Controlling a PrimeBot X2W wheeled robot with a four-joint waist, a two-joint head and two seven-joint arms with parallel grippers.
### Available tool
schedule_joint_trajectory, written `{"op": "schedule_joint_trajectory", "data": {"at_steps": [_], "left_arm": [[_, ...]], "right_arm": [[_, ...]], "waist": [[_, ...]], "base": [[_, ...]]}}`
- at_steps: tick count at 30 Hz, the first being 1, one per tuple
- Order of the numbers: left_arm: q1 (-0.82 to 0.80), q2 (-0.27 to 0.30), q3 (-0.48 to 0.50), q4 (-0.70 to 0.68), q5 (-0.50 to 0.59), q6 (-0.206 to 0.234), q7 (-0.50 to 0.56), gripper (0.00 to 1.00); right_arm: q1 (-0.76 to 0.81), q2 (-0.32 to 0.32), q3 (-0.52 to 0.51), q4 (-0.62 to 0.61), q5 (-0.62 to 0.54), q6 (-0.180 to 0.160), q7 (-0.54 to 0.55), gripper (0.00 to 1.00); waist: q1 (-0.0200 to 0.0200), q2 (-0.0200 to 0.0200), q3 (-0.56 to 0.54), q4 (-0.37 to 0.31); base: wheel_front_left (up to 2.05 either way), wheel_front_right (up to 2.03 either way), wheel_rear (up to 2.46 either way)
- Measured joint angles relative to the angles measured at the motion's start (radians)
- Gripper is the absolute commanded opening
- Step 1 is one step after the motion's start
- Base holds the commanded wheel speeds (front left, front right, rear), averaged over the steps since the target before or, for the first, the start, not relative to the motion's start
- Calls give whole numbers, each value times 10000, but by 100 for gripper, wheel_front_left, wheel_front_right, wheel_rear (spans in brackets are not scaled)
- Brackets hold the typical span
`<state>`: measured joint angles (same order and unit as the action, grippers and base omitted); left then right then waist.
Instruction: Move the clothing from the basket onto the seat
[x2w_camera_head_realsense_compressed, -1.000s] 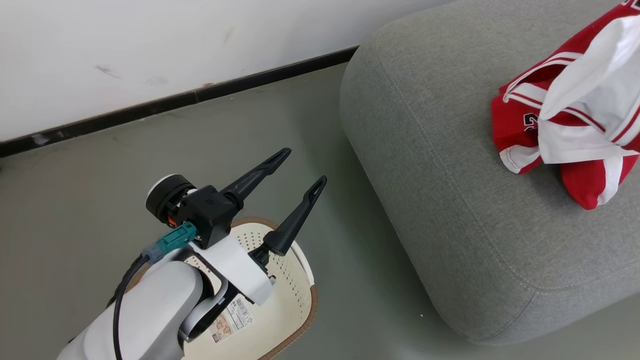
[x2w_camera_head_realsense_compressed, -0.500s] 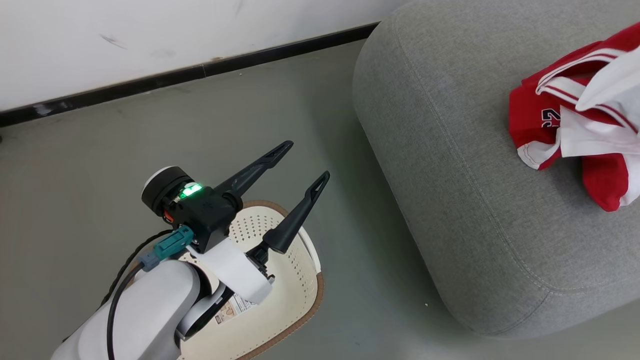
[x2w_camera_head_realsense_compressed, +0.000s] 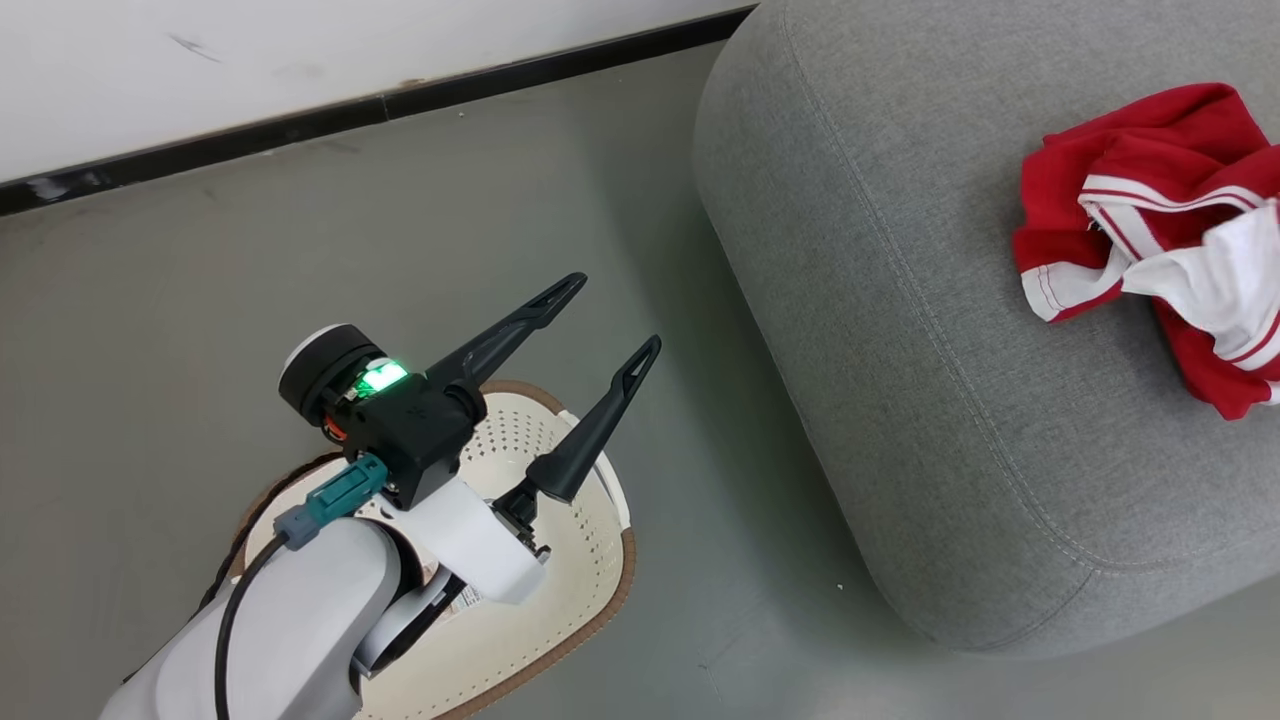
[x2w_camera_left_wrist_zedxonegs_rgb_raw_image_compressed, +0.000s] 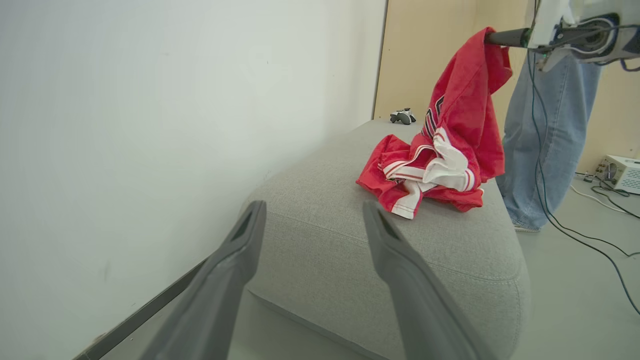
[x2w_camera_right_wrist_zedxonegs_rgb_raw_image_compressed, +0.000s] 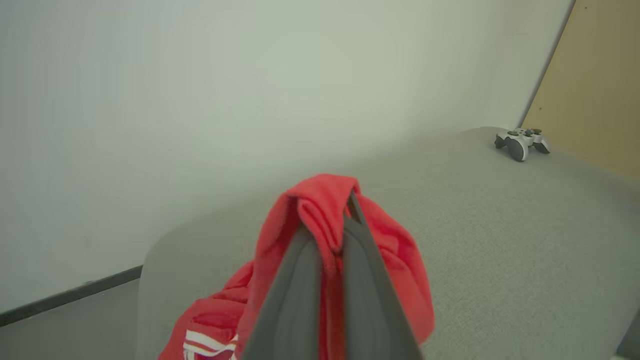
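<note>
A: Nearest first. The left hand?
B: The left hand (x2w_camera_head_realsense_compressed: 612, 315) hangs above the basket (x2w_camera_head_realsense_compressed: 585, 560). Fingers spread wide, nothing between them. A green light (x2w_camera_head_realsense_compressed: 380, 378) is lit on its wrist.
A: Where is the basket?
B: On the floor (x2w_camera_head_realsense_compressed: 300, 250), partly hidden under the left forearm. It is near the seat (x2w_camera_head_realsense_compressed: 900, 400), with a strip of floor between them.
A: And the seat?
B: It stands close to the wall (x2w_camera_head_realsense_compressed: 200, 60). Fingers of the left hand point toward its rounded end.
A: Clothing?
B: The clothing (x2w_camera_head_realsense_compressed: 1150, 210) is on the seat's top, well apart from the basket. Its lower part lies crumpled on the cushion. In the left wrist view its upper part hangs from the right hand.
A: State of the right hand?
B: The right hand (x2w_camera_right_wrist_zedxonegs_rgb_raw_image_compressed: 332, 220) has its fingers pressed together, pinching a fold of red cloth above the seat.
A: Anything farther off?
B: A game controller (x2w_camera_right_wrist_zedxonegs_rgb_raw_image_compressed: 521, 142) lies on the far end of the seat. Beyond the seat stand a person's legs (x2w_camera_left_wrist_zedxonegs_rgb_raw_image_compressed: 545, 140) in jeans, with cables (x2w_camera_left_wrist_zedxonegs_rgb_raw_image_compressed: 590, 220) on the floor.
</note>
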<state>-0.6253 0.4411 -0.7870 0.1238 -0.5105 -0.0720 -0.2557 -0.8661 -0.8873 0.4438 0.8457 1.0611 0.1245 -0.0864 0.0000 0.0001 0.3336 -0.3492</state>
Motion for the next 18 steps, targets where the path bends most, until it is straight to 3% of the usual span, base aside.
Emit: {"op": "schedule_joint_trajectory", "data": {"at_steps": [18], "left_arm": [[2,-259,69,-192,324,-163,0,100]], "right_arm": [[921,859,334,1559,-729,0,-901,0]], "waist": [[0,-1,292,-164]], "base": [[0,0,0]]}}
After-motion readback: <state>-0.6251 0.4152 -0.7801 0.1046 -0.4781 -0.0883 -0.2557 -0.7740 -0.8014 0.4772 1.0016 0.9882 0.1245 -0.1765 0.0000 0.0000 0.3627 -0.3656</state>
